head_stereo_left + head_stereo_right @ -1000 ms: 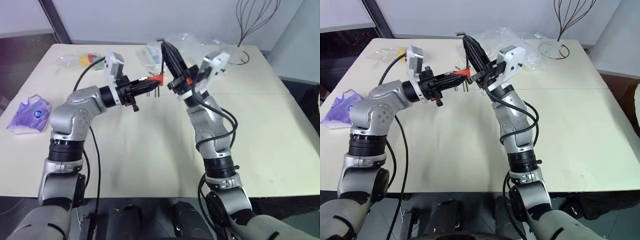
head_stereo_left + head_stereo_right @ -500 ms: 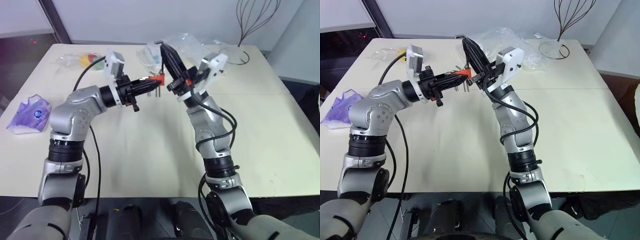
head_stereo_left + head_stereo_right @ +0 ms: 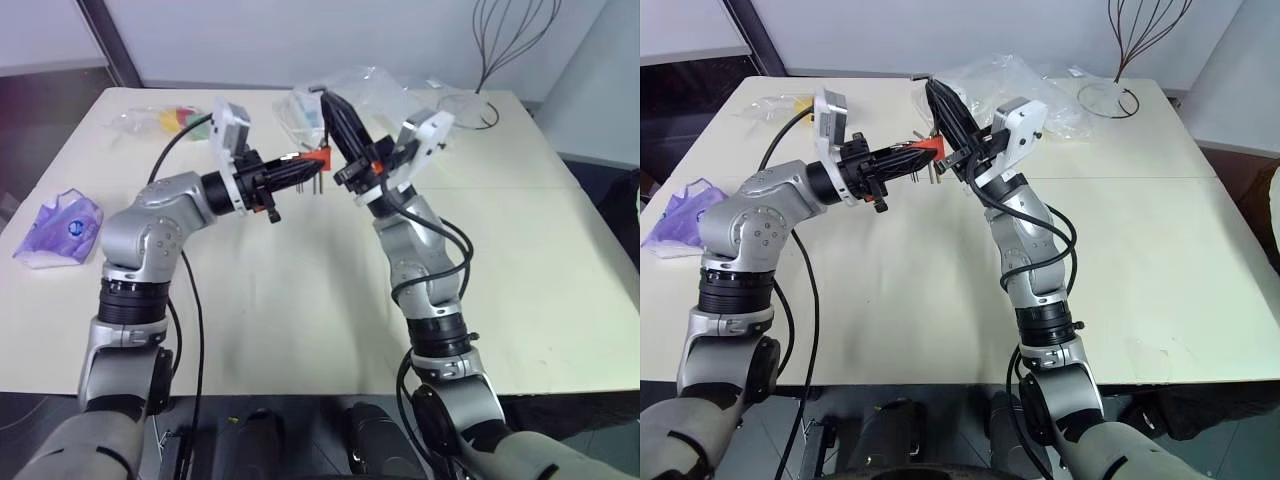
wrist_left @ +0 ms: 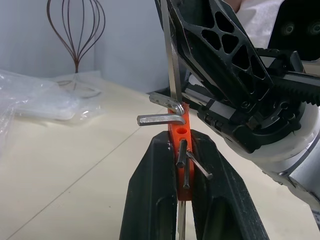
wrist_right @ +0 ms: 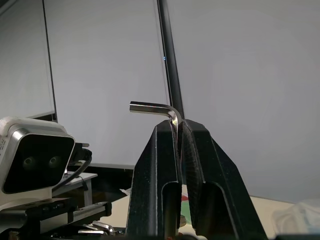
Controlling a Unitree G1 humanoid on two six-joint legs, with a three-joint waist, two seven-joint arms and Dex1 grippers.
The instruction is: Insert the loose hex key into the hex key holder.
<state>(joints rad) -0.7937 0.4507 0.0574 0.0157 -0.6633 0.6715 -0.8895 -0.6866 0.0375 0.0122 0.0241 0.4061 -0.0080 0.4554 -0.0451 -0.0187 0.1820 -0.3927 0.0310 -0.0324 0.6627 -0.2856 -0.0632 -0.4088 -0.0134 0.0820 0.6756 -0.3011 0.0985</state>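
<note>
Orange-red plastic hex key holder (image 4: 180, 150), clamped between the left gripper (image 4: 182, 165) fingers above the table, meets the thin silvery L-shaped loose hex key (image 5: 159, 111), pinched by the right gripper (image 5: 178, 131). Alignment step: next, seat its long shank in a free hole.

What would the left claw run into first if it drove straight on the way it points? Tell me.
Probably the right claw. The left claw, shut on the hex key holder, points straight at it across a short gap, though depth is hard to judge.
</note>
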